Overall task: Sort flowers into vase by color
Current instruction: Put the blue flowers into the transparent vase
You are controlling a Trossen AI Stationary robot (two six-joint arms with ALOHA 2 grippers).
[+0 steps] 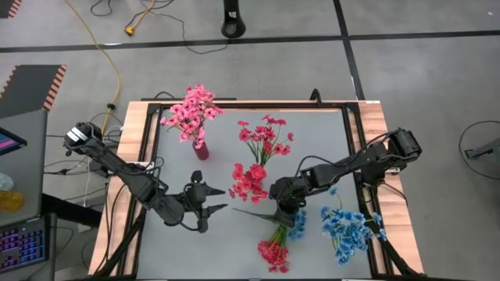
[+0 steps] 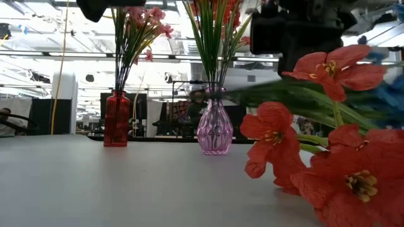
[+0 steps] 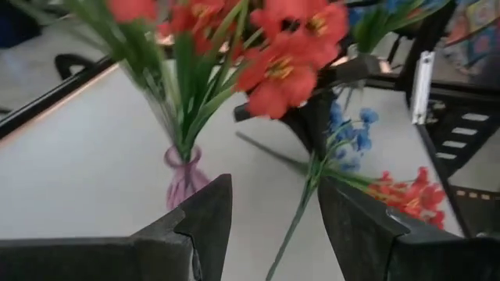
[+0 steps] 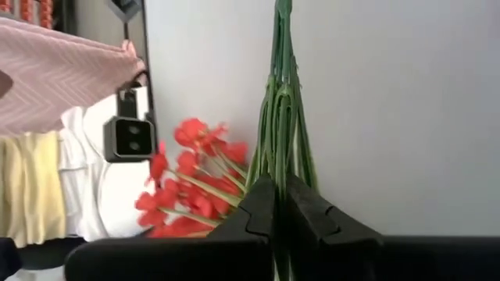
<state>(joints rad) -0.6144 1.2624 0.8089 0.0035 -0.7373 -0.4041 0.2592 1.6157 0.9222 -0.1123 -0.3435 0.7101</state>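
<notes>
Green stems (image 4: 281,148) pinched in right claw (image 4: 279,204); left claw (image 3: 273,226) open

The grey counter (image 1: 180,250) carries two vases and loose red (image 1: 273,254) and blue sprigs (image 1: 348,230) beside the right end effector (image 1: 285,209).

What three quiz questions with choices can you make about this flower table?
1. Where are the pink flowers? A in the red vase; B lying flat; C in a gripper.
2. How many vases stand on the table? A one; B two; C four.
3. What is the right gripper doing? A hanging open; B shut on green stems; C holding a vase.
Answers: 1 A, their stems stand in it. 2 B, the red one and a clear purple vase. 3 B, it is clamped around them.
</notes>
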